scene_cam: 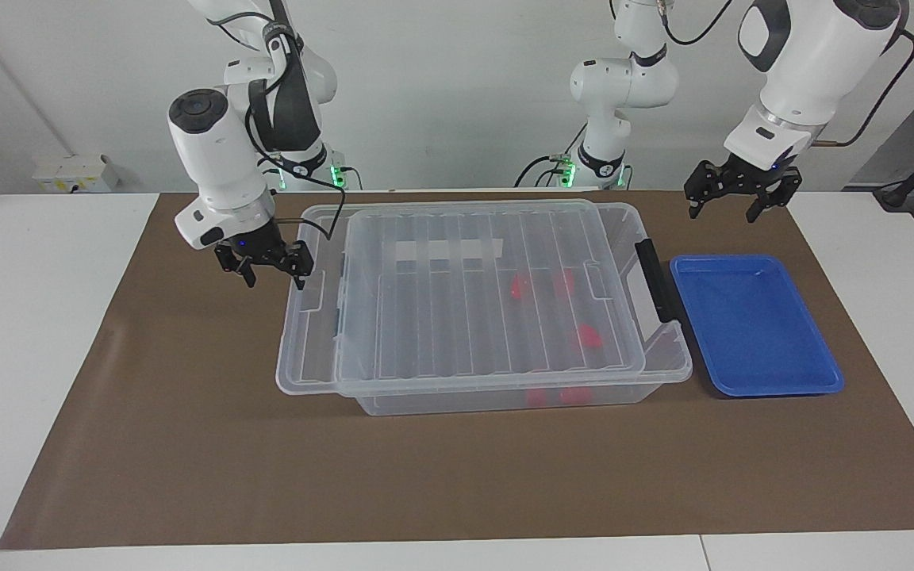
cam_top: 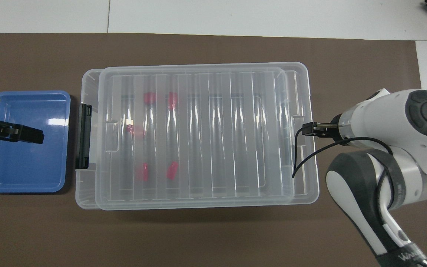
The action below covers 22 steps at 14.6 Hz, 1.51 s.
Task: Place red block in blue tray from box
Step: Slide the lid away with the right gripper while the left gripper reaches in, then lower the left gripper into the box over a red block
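I judge the job barely started: the large clear plastic storage box (scene_cam: 481, 309) sits in the middle of the brown-covered worktop (scene_cam: 187, 444) with its ribbed transparent lid (scene_cam: 489, 293) on top, shifted a little toward the right arm's end but covering the contents, so nothing can come out yet. Through the lid I count about five small bright red plastic blocks; in the overhead view, taking the box's centre as the dial, the one red block (cam_top: 172, 170) I would go for lies at about eight o'clock, another pair sits near ten o'clock and one more near nine. The shallow rectangular blue plastic tray (scene_cam: 758, 381) lies just beside the box at the left arm's end, at nine o'clock in that same view, next to the box's dark grey side handle (scene_cam: 658, 281), and I see no block in it. My left pincer (scene_cam: 741, 194) hangs in the air over the tray's middle, its fingers spread wide and holding nothing. My right pincer (scene_cam: 270, 266) hovers at the box's rim at the right arm's end, at three o'clock overhead, fingers parted and empty; I cannot tell whether it touches the rim. Left to do, as I read it: move the lid off, pick a block, set it in the tray.
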Each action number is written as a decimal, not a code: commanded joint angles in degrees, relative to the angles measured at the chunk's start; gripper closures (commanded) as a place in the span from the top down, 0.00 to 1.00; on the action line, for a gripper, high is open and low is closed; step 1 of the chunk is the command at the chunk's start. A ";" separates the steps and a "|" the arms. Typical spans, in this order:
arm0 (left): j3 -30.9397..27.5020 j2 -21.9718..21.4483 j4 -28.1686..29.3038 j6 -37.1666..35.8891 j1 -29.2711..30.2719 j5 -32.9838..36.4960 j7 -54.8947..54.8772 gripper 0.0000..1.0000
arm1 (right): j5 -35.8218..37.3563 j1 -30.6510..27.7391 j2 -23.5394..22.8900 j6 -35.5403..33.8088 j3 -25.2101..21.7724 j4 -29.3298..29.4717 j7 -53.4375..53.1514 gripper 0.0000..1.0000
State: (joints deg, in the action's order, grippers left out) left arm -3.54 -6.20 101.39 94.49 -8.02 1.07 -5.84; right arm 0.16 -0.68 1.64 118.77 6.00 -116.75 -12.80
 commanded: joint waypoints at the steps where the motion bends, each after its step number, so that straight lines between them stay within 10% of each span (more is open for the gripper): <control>1: 0.55 -0.65 0.47 0.95 -2.51 0.16 9.57 1.00 | -0.86 -3.36 0.64 -0.47 0.33 -0.41 2.60 0.94; 8: 0.82 -3.47 10.66 14.56 -11.30 0.16 30.95 1.00 | -0.86 -10.04 0.64 -1.35 0.33 -0.41 10.24 0.96; 22: 0.73 5.85 19.80 37.42 -14.22 0.16 54.87 1.00 | -0.68 -14.52 0.55 -0.83 0.16 -0.23 15.08 0.97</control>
State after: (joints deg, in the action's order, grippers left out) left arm -2.26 0.15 119.36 128.53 -22.12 1.00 45.38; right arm 0.16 -13.47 1.65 118.16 5.61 -116.73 -0.33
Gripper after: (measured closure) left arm 0.000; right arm 0.031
